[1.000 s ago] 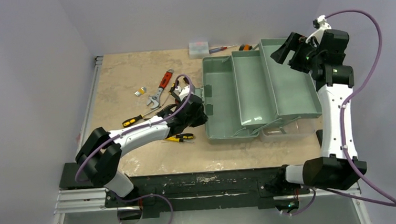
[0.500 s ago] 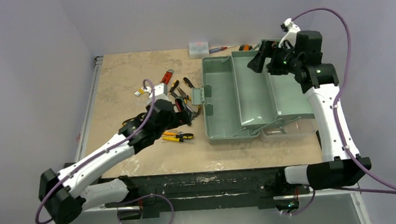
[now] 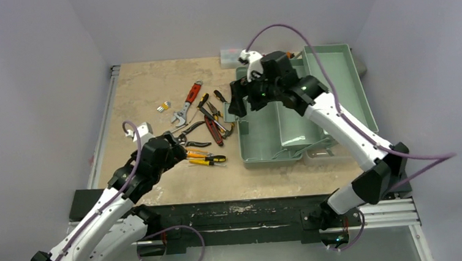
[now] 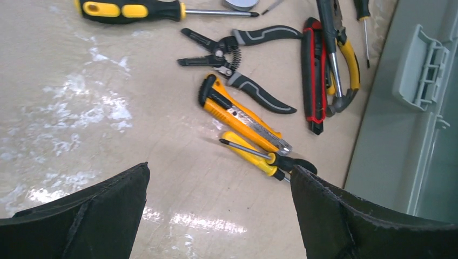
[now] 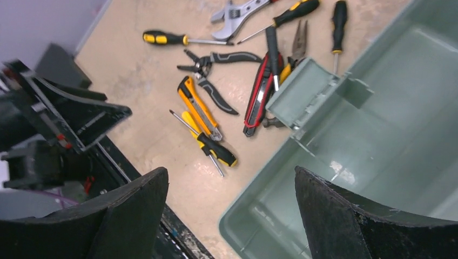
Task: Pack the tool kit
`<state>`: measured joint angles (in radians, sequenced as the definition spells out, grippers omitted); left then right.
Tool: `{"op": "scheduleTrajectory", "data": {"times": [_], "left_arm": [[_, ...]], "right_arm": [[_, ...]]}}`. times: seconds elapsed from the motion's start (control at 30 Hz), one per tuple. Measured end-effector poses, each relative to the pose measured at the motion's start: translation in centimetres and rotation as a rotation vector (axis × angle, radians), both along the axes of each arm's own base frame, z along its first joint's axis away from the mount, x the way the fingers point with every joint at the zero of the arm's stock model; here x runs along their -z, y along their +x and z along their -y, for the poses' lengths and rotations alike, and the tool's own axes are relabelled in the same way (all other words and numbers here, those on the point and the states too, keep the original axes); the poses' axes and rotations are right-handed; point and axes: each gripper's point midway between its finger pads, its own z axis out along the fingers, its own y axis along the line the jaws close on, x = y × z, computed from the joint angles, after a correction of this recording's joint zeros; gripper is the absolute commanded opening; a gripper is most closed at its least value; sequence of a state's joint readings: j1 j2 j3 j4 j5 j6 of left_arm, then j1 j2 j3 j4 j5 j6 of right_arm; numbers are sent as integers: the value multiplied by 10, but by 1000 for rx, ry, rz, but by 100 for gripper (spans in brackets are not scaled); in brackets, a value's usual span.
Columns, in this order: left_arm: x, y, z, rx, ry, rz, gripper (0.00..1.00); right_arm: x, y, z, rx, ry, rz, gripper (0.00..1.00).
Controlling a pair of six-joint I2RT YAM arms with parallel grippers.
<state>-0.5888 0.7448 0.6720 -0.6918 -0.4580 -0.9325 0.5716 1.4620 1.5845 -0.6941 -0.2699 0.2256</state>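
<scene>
The sage-green tool kit box point(image 3: 260, 148) lies open at the right of the table, its deep compartment point(image 5: 378, 140) bare. Left of it lie loose tools: a yellow utility knife point(image 4: 243, 116), a yellow screwdriver point(image 4: 254, 155), grey-handled snips point(image 4: 237, 81), a red-black cutter point(image 4: 312, 75), yellow-handled pliers point(image 4: 345, 59) and a red-handled wrench point(image 3: 188, 103). My left gripper point(image 3: 177, 145) point(image 4: 220, 168) hovers open just short of the yellow screwdriver, holding nothing. Over the box's left end my right gripper point(image 3: 239, 100) point(image 5: 231, 170) is open and empty too.
A small white box point(image 3: 232, 56) stands at the table's back edge. Small metal bits point(image 3: 164, 107) lie left of the wrench. A long yellow-black screwdriver point(image 4: 129, 9) lies near the left arm. The box's latch flap point(image 5: 300, 91) sticks out over the tools.
My left gripper has opened and pulled back toward the near left, away from the box's edge. My right arm has swung left from the box's back right corner to its left end.
</scene>
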Motion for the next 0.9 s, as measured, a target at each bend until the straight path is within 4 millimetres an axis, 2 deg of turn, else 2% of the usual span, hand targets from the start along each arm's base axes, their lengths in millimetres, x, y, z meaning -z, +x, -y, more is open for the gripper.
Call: {"op": "scheduleTrajectory", "data": {"times": [0.1,0.2,0.33,0.4,0.5,0.6,0.73,0.9], "left_arm": [[1,-8,-16,-72,-8,27,98],[7,-20,-37,-156,-3,48,98],[17,-33,-60,-228,39,56,98],[22,-38,-66,-230,66,47,98],[29,-38,-59,-142,86,39,99],[31,-37,-52,-88,96,40,99],[33,-33,-53,-87,108,54,99],[46,-30,-55,-104,132,52,97]], "right_arm": [[28,-10,-34,-92,-80,-10,79],[51,-23,-60,-175,-148,-5,78],[70,-47,-95,-292,-221,55,77],[82,-58,-109,-347,-264,94,76],[107,-70,-128,-409,-325,124,72],[142,-73,-136,-438,-383,112,70],[189,-68,-129,-429,-460,67,66],[224,-55,-129,-406,-526,57,60]]}}
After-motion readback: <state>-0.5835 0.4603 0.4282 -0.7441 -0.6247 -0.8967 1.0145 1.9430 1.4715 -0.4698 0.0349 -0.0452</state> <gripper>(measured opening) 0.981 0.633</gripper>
